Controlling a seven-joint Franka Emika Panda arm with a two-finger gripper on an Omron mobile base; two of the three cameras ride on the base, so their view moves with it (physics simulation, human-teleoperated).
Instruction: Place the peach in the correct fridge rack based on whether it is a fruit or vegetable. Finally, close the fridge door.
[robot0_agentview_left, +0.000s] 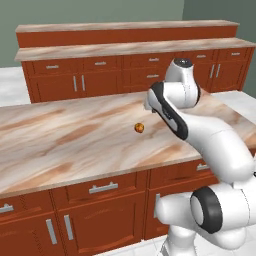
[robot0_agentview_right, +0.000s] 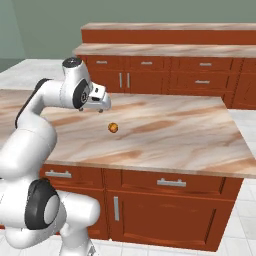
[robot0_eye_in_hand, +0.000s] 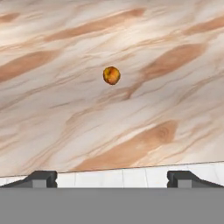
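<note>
One peach alone on the marble island, gripper open above it

One peach (robot0_agentview_left: 139, 128) is seen lying on the marble counter (robot0_agentview_left: 60, 145) of a kitchen island, roughly in the middle of the top and well back from its near edge. It is small, round and orange-yellow with a darker reddish patch, and nothing else is seen resting beside it on the veined beige-and-brown surface.

The gripper (robot0_eye_in_hand: 112, 177) is held in the air over the near part of the counter, apart from the peach and not touching it. In the hand view the two dark fingertips (robot0_eye_in_hand: 41, 178) are shown far apart at the lower corners, so the jaws are spread wide with nothing between them; the peach (robot0_eye_in_hand: 111, 75) is seen beyond them, about midway between the two tips, with the counter's near edge and a strip of pale tiled floor (robot0_eye_in_hand: 127, 177) nearest the tips. In the right base view the hand is seen above the island, left of the picture's middle, angled downward, with the peach (robot0_agentview_right: 113, 128) a little to its right and lower in the picture.

Red-brown cabinet fronts (robot0_agentview_left: 100, 220) with silver bar handles are set under the island's near side. A second run of matching cabinets (robot0_agentview_left: 100, 75), topped by the same marble and a raised ledge, is placed along the far wall, which is painted grey-green.
</note>
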